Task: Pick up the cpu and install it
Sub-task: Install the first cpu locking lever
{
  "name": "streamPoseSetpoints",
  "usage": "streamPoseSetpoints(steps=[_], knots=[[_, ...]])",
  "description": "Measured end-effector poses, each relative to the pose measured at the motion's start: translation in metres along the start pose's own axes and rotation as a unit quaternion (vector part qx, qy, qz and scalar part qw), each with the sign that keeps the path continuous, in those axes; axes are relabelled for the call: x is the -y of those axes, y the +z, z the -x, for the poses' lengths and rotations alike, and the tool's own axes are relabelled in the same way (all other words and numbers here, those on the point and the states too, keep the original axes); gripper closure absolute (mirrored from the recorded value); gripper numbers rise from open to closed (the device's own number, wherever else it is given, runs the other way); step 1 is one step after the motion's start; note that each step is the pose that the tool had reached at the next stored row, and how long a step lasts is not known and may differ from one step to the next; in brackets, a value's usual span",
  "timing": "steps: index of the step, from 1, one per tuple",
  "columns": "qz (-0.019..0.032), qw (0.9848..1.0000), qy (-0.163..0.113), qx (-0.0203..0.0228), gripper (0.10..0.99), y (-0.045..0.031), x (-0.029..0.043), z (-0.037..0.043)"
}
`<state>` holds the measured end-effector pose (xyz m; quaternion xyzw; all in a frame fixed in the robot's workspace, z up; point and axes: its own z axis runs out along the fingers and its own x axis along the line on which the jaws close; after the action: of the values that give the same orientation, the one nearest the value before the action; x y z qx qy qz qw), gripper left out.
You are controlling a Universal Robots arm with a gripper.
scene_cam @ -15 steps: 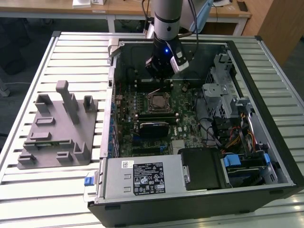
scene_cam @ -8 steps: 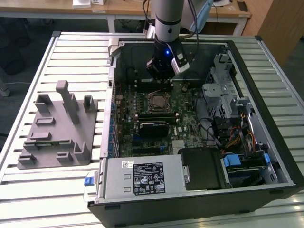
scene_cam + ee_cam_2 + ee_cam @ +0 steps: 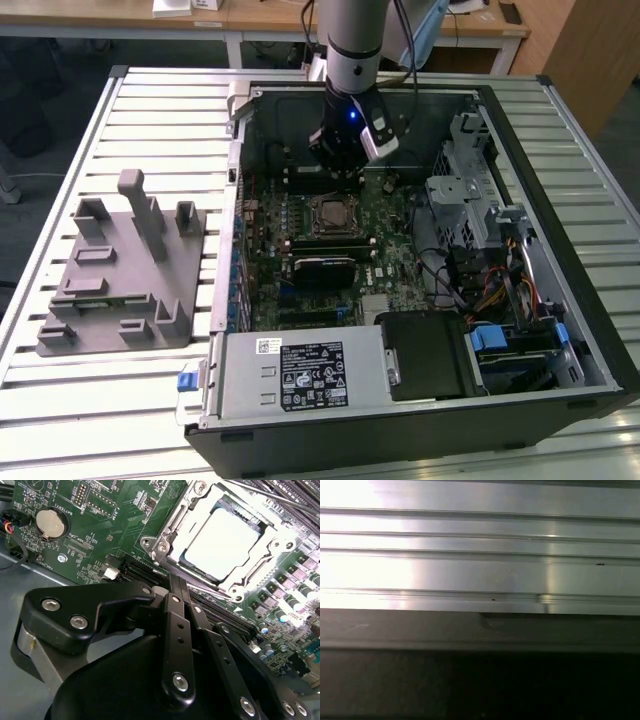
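Arm: one silver-and-black robot arm (image 3: 352, 60) reaches down from the far side into the open black computer case (image 3: 420, 420), which lies on the slatted aluminium table (image 3: 150, 110).
Gripper: one black gripper (image 3: 343, 172) hangs low over the far part of the green motherboard (image 3: 390, 250), just beyond the socket; in the second wrist view its black linkage bars (image 3: 175, 630) lie close side by side, and the fingers are pressed together.
Cpu: one flat square cpu with a pale silver metal top (image 3: 225, 540) sits inside the metal socket frame (image 3: 165, 540) on the motherboard, apart from the gripper; in the exterior view it is a small square (image 3: 333, 213) near the board's middle.
Second wrist view, extra detail: one round silver coin battery (image 3: 50, 523) on the board.
First wrist view: bright aluminium slats (image 3: 480, 560) above a dark edge (image 3: 480, 635).
Exterior view, extra detail: one grey plastic tray with upright blocks (image 3: 125, 270) on the table at the exterior view's left, close beside the case; one grey power supply box (image 3: 300, 372) at the case's near edge.
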<state>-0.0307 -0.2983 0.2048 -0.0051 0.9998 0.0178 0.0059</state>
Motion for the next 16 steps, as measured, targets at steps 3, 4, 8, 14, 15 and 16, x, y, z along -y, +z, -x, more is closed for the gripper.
streamPoseSetpoints(steps=[3,4,8,14,15,16], knots=[[-0.0001,1.0,0.0,0.0,0.973,0.0014,0.0001,0.0004],[-0.0001,1.0,0.0,0.0,0.973,0.0016,0.0001,0.0005],[-0.0001,1.0,0.0,-0.0002,0.973,0.0034,0.0001,0.0011],[-0.0003,1.0,0.0,-0.0004,0.973,0.0047,0.0002,0.0019],[-0.0003,1.0,0.0,-0.0003,0.973,0.0047,0.0002,0.002],[-0.0002,1.0,0.0,-0.0003,0.973,0.0046,0.0001,0.002]])
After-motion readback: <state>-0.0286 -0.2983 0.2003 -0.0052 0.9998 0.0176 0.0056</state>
